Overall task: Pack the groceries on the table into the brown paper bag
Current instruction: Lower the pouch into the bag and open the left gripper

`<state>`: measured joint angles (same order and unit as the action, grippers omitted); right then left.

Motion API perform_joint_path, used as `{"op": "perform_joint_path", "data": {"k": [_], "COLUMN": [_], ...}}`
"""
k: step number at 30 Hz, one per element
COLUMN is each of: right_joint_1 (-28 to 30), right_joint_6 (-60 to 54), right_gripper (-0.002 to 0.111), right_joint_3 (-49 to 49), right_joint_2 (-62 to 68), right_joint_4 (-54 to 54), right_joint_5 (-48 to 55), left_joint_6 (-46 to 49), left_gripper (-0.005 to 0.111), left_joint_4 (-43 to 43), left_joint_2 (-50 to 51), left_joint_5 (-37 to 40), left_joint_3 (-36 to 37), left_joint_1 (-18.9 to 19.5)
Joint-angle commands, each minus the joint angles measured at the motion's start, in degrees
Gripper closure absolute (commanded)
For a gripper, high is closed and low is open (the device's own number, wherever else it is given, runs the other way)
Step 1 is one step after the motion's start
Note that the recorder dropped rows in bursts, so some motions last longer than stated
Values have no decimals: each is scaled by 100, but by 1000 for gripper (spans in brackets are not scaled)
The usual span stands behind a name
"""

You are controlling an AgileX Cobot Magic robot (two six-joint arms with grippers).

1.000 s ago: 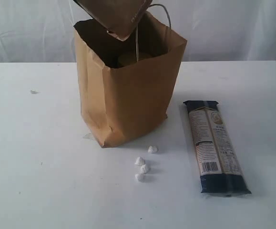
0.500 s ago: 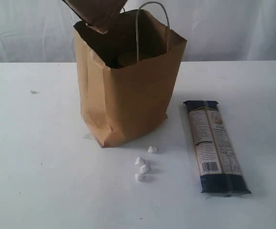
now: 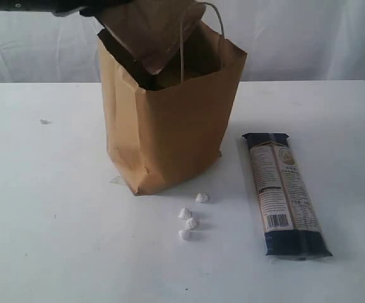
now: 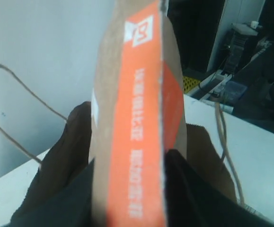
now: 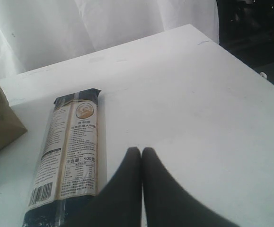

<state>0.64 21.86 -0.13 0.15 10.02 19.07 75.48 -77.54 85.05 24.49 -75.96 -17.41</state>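
Both fingers (image 4: 63,165) of the left gripper (image 4: 127,137) press the flat sides of the brown pouch (image 4: 137,118), held partly apart with the pouch clamped between them. The pouch hangs tilted over the mouth of the paper bag (image 3: 169,126), with its lower corner dipped into the opening. The right gripper (image 5: 141,153) is pinched fully closed on nothing, above the table (image 5: 198,94) near the pasta packet (image 5: 73,151). Half a second earlier the pouch was higher and further left. Bag, packet and crumbs (image 3: 188,218) lie unmoved.
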Motion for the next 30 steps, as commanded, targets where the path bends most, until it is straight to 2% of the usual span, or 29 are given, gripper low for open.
{"op": "perform_joint_path", "data": {"k": [1,4,11,15,18,30], "right_joint_1": [-15,-15,-15,-15,-15,-15], "right_joint_6": [-52,-52,-52,-52,-52,-52], "right_gripper": [108,108,108,108,108,108], "right_joint_3": [13,13,13,13,13,13], "right_joint_2": [-15,-15,-15,-15,-15,-15], "right_joint_4": [11,11,11,11,11,11], "right_joint_5": [-72,-72,-72,-72,-72,-72], "left_joint_6": [-53,-53,-78,-236,-295,-357], "left_gripper": [107,103,66,53,49,48], "left_joint_4": [-30,90,223,223,223,223], "left_joint_2": [22,32,32,32,32,-4], "left_joint_5": [208,208,224,224,224,201], "left_joint_3": [-77,-77,-77,-77,-77,-77], "left_joint_1": [-3,-3,-3,-3,-3,-3]}}
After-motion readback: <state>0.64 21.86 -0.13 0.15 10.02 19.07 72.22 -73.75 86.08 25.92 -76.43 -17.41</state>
